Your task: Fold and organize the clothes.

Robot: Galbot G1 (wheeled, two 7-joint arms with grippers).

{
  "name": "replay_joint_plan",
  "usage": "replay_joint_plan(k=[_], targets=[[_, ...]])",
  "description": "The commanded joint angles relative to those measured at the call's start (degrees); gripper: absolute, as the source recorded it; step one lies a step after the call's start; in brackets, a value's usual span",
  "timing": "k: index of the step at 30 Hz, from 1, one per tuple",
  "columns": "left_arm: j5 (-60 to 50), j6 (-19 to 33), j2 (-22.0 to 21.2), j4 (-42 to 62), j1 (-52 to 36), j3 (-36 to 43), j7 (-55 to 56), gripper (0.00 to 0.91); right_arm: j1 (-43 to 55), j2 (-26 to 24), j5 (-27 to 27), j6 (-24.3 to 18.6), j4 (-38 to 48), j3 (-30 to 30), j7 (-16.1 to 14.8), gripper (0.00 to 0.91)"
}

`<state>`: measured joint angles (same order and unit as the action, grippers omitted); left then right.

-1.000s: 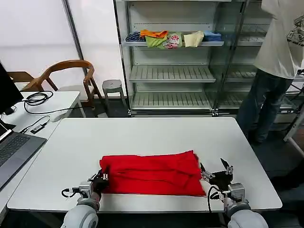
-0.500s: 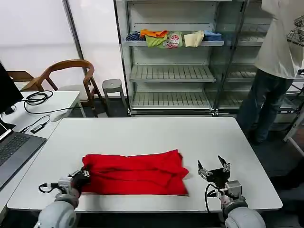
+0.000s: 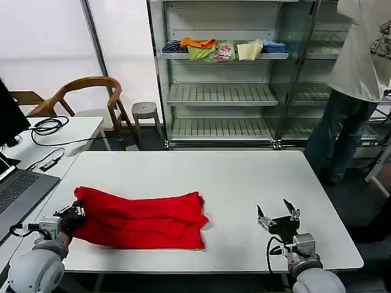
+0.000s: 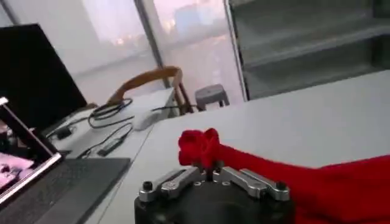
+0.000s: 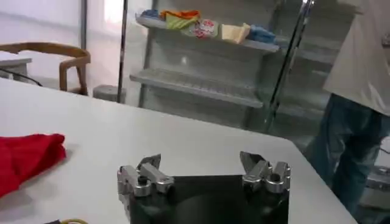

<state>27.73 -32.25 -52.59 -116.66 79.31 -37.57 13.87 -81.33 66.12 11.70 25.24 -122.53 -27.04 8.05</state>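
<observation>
Bright red cotton T-shirt, folded into a wide flat bundle, lay on the white rectangular table, near-left portion, long axis running left-right. Left end sat at the table's left edge; right end stopped short of table centre-right.

Left gripper was at shirt's left end, clenched on a bunched fold of red fabric. Confirmed in left wrist view: gripper pinched together w/ a crumpled red tuft sticking up between the fingers, rest of shirt trailing away across the tabletop.

Right gripper was over the table's near-right area, well apart from shirt's right end, fingers spread, holding nothing. Right wrist view agreed: gripper w/ fingers wide apart above bare tabletop, red shirt edge lying off to one side, not touching.

Surroundings: grey metal shelving unit behind the table w/ small folded garments on its top shelf (orange, green, cream, blue). Curved wooden chair and small grey stool at back left. Side desk at left carrying black cables and an open laptop.
</observation>
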Motion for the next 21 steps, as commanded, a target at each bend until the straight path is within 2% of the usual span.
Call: replay_joint_plan(k=[1,12,21], targets=[[0.0,-0.8,-4.6,-11.6,-1.2,9.2,-0.2,0.020,-2.2,0.2,-1.0,0.1,-0.7,-1.8,0.0,0.907],[-7.3,-0.3,-12.7,-6.0,-7.5,23.6,-0.3,0.020,-5.0,0.6,-2.4,0.7,-2.7,-4.7,0.1,0.907],[-8.5,0.5,-16.3,-2.0,-9.5,28.6,1.1,0.020,-6.0,1.3,-3.0,0.7,-3.4,-5.7,0.1,0.907]])
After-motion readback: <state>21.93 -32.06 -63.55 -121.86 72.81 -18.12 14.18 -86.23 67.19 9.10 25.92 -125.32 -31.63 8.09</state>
